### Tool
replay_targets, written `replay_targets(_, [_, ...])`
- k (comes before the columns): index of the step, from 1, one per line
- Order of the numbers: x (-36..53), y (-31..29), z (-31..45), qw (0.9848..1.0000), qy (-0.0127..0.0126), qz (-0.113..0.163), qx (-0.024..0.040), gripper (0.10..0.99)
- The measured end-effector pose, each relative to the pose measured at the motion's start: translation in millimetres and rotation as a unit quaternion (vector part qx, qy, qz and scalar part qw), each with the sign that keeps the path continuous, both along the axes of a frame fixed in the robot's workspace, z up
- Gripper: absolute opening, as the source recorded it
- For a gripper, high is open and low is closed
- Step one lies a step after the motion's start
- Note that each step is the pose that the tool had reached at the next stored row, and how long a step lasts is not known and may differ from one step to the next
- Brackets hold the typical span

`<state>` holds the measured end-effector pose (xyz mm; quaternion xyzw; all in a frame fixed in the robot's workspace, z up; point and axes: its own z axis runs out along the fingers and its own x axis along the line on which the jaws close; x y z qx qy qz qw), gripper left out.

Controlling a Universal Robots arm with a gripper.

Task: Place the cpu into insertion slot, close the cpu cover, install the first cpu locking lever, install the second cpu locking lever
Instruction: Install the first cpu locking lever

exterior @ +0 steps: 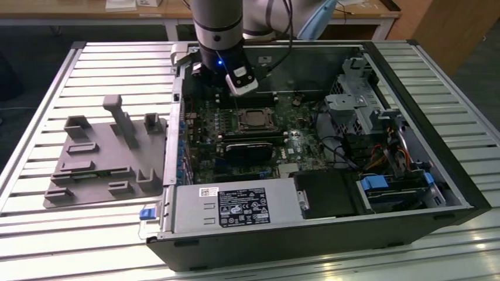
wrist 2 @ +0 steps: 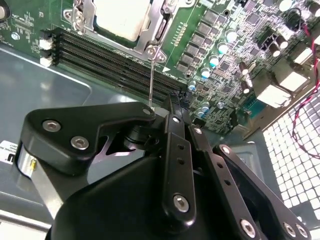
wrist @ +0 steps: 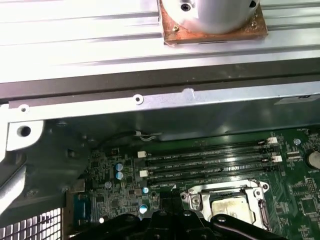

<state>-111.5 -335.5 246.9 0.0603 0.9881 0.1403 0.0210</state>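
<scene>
The insertion slot [exterior: 254,119] sits mid-board inside the open computer case, ringed by a silvery frame. The cpu [wrist 2: 122,17] lies in it, pale face up, also seen in the first wrist view [wrist: 230,207]. The cpu cover [wrist 2: 150,37] lies flat around the chip. A thin metal locking lever [wrist 2: 151,77] rises from the socket's corner up to my gripper [wrist 2: 165,107]. In the exterior view, my gripper [exterior: 233,95] hangs just behind the socket, toward the case's back wall. Its black links [wrist: 165,219] show beside the socket in the first wrist view.
Memory slots [wrist: 210,160] run beside the socket. A black block [exterior: 250,153] lies in front of the socket. Drive bays and cables [exterior: 383,146] crowd the exterior view's right. A grey fixture tray [exterior: 105,158] sits on the slatted table at the left.
</scene>
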Motion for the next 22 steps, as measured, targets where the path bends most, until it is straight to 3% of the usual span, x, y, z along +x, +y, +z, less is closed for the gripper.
replay_targets(7, [4.5,0.0,-0.5,1.0,-0.0001,0.0,0.0084,0.106])
replay_targets(22, [30.5,-0.1,-0.9,0.9999,0.0,-0.004,0.009,0.106])
